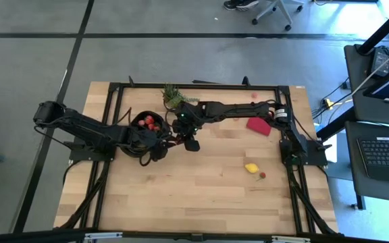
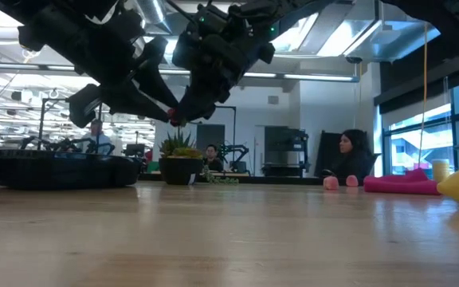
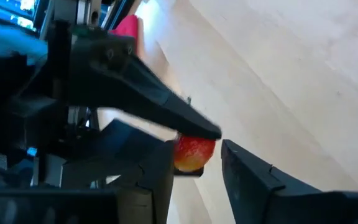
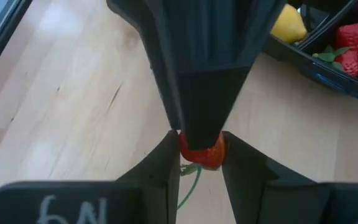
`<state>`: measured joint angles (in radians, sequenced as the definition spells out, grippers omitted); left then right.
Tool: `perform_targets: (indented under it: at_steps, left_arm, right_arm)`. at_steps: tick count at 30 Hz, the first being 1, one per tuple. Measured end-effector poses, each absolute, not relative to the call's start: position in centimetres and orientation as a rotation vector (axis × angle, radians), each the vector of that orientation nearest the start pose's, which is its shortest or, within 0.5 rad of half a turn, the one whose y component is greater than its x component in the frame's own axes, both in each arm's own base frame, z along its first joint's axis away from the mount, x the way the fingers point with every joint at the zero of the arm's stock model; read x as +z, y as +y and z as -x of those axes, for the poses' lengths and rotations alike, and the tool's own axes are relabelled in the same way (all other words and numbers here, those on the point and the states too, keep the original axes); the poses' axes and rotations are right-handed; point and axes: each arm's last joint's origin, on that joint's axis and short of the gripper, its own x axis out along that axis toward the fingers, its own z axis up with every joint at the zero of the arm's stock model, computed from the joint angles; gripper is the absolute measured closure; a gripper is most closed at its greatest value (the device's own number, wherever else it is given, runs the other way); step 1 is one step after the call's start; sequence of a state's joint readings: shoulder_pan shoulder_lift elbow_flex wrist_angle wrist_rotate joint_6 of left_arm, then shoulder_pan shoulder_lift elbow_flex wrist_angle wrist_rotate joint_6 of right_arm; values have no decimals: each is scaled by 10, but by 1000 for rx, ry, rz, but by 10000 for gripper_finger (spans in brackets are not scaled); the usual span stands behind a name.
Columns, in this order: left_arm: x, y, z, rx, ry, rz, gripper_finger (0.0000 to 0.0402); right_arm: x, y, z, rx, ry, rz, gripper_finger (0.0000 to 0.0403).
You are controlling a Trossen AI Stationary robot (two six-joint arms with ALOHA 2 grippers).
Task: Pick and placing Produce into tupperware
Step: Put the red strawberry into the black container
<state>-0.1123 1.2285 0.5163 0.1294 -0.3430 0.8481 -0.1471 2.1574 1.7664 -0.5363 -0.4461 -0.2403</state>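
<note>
Right pincer — glossy red strawberry

wooden table, black tupperware, lemon, red square

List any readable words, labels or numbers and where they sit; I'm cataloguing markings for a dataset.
"N": handwritten pale mark with a stroke before it, on the right pincer's dark body at the bottom edge of the right wrist view; the rest is cut off.
Nothing else is readable: no text shows on the black container, the strawberry or the table.
</note>
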Motion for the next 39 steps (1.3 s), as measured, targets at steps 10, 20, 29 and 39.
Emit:
perform_targets:
  at_steps: [10, 20, 29, 39]
  left_arm:
    - [184, -17, -234, -50, 649, -1014, 199]
    - [185, -17, -235, -19, 638, -930, 173]
    - [185, -17, -235, -32, 633, -975, 192]
    - [187, -17, -236, -74, 619, -1101, 269]
  right_arm:
    - [211, -49, -470, 390, 847, -38, 305]
    - [213, -49, -472, 387, 818, -32, 305]
    - [214, -47, -474, 387, 793, -39, 305]
    - [215, -43, -475, 429, 776, -54, 305]
